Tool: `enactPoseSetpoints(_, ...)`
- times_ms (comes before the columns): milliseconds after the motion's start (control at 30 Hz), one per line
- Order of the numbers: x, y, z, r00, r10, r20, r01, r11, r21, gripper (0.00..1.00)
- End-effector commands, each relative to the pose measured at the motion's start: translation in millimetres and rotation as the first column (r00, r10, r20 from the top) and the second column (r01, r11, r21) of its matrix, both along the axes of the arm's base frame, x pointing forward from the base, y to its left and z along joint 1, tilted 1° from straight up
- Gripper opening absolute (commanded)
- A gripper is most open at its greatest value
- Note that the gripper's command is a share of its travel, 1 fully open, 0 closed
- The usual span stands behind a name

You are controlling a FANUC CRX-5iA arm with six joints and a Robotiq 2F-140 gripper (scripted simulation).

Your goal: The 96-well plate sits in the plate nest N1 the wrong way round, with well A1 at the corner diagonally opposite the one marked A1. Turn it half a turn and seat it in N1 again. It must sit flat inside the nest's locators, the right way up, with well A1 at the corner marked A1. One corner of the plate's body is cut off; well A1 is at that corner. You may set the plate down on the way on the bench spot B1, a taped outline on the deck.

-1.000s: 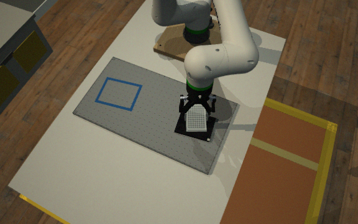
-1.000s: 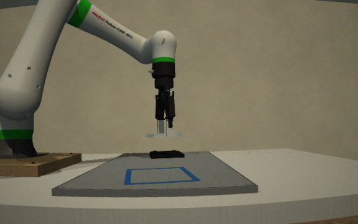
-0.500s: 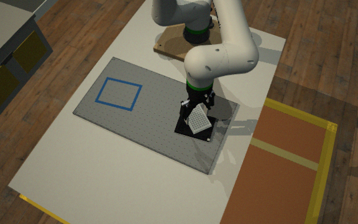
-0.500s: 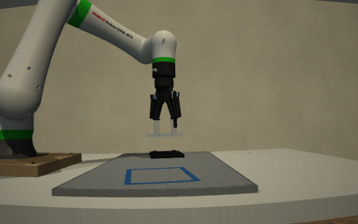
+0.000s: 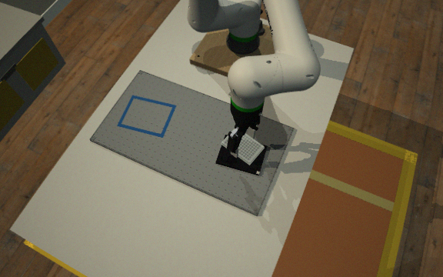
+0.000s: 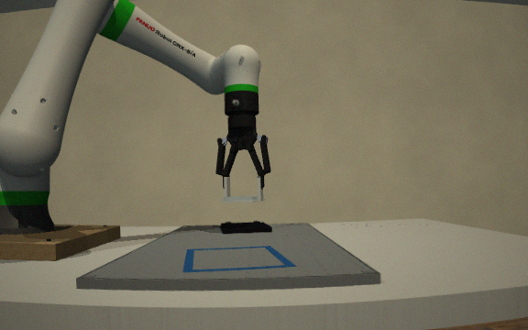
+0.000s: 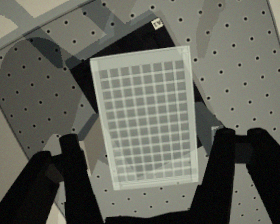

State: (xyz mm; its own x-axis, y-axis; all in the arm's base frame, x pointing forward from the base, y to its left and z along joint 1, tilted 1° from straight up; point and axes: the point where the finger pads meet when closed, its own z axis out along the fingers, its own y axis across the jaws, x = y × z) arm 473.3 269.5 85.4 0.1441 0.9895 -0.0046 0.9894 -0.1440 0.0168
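My gripper [image 6: 242, 192] is shut on the white 96-well plate [image 6: 242, 199] and holds it level in the air, well above the black nest N1 [image 6: 246, 226]. In the top view the plate [image 5: 243, 148] hangs over the nest [image 5: 240, 159] near the right end of the grey deck. In the wrist view the plate [image 7: 148, 119] sits between my two black fingers, with the dark nest [image 7: 134, 76] below it and a small white corner label [image 7: 156, 23] at the nest's far corner. I cannot make out the plate's cut corner.
The blue taped outline B1 [image 5: 147, 116] lies on the left part of the grey perforated deck [image 5: 191, 138]. The arm's wooden base plate [image 5: 225, 51] stands behind the deck. An orange floor area with yellow tape [image 5: 360, 200] lies to the right of the table.
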Motion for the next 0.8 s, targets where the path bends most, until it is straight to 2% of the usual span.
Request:
enactPoseSetpoints(0,0.2,0.1,0.2,0.991,0.135,-0.004,-0.135,0.991,0.002,0.0)
enactPoseSetpoints(267,0.2,0.1,0.2,0.924,0.383,-0.006,-0.383,0.924,-0.001,0.0)
enactPoseSetpoints(767,0.2,0.0,0.2,0.924,0.383,-0.006,-0.383,0.924,-0.001,0.0)
